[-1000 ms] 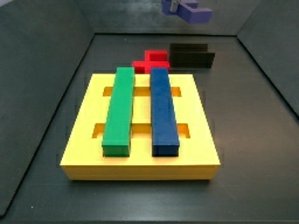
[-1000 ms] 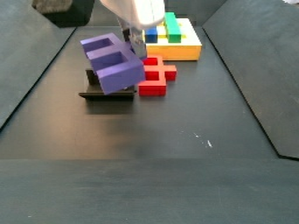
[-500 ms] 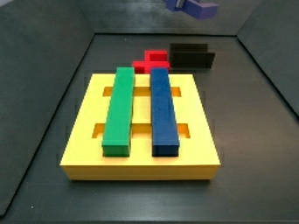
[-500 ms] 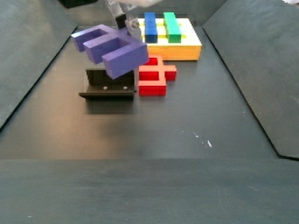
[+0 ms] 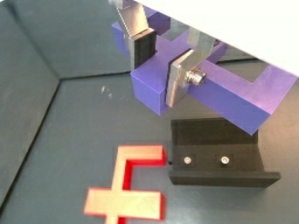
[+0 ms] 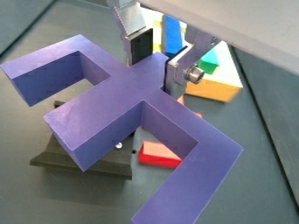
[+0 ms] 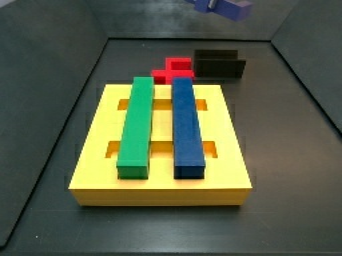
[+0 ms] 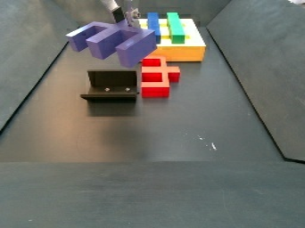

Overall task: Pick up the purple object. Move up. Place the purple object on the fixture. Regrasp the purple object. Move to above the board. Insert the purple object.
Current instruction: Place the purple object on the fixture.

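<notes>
Your gripper (image 5: pixel 163 59), clamped on the purple object (image 8: pixel 113 41), has risen since half a second ago. It hangs above the fixture (image 8: pixel 110 87); both wrist views show the silver fingers (image 6: pixel 177 72) pinching it. Beyond: red piece (image 8: pixel 156 75), then the board (image 8: pixel 188 49).

No readable text, labels, brands or numbers anywhere in these shots, as far as I can tell. The gripper (image 5: pixel 162 63), up above the fixture (image 5: pixel 222 156) and clamped on the purple object (image 5: pixel 205 83), has plain silver plates. The board (image 7: pixel 160 185), at 12 o'clock in a side view, is yellow with green and blue bars on it, though it's small and soft there.
</notes>
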